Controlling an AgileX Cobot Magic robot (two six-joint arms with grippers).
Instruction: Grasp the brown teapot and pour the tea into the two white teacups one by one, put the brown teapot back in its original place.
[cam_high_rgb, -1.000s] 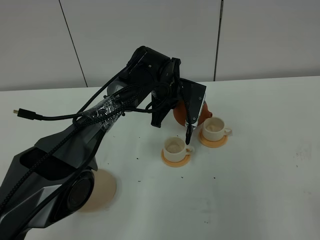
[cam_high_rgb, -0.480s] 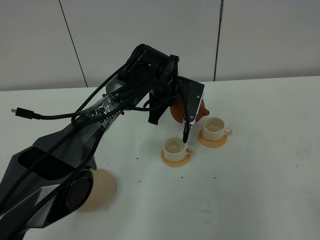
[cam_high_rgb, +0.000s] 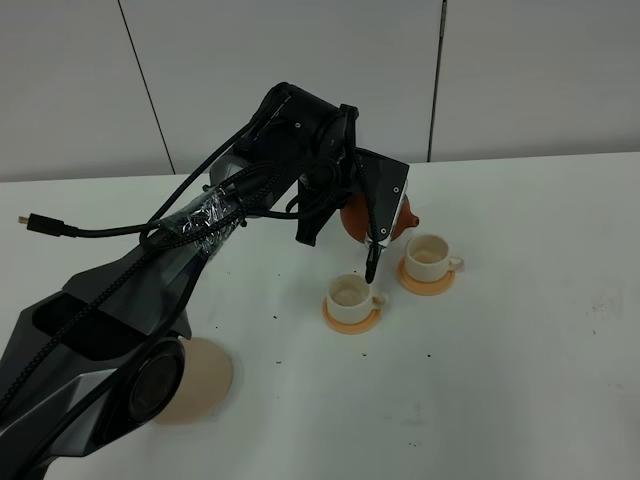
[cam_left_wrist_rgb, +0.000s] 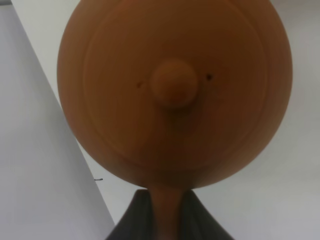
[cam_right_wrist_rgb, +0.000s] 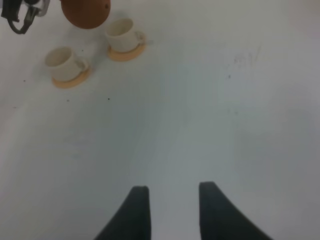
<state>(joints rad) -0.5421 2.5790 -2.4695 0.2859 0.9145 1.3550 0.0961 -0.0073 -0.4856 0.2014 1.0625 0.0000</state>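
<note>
My left gripper (cam_high_rgb: 375, 240) is shut on the loop handle of the brown teapot (cam_high_rgb: 405, 217), which it holds in the air behind the two white teacups. In the left wrist view the teapot (cam_left_wrist_rgb: 172, 90) fills the frame, lid and knob facing the camera, its handle between the dark fingers (cam_left_wrist_rgb: 130, 222). One teacup (cam_high_rgb: 350, 293) sits on an orange coaster in front of the pot, the other teacup (cam_high_rgb: 430, 255) to its right. The tea is hidden. The original place, a pale beige disc (cam_high_rgb: 208, 378), lies at the front left by the arm's base. My right gripper (cam_right_wrist_rgb: 172, 202) hangs open over bare table.
The right wrist view shows both teacups (cam_right_wrist_rgb: 60, 59) (cam_right_wrist_rgb: 121, 31) and the teapot (cam_right_wrist_rgb: 85, 12) far off. A black cable with a plug (cam_high_rgb: 40, 224) trails from the left arm. The white table (cam_high_rgb: 520, 380) ends at a grey panelled wall behind.
The left arm has barely moved the teapot. The right gripper has stayed where it was.
</note>
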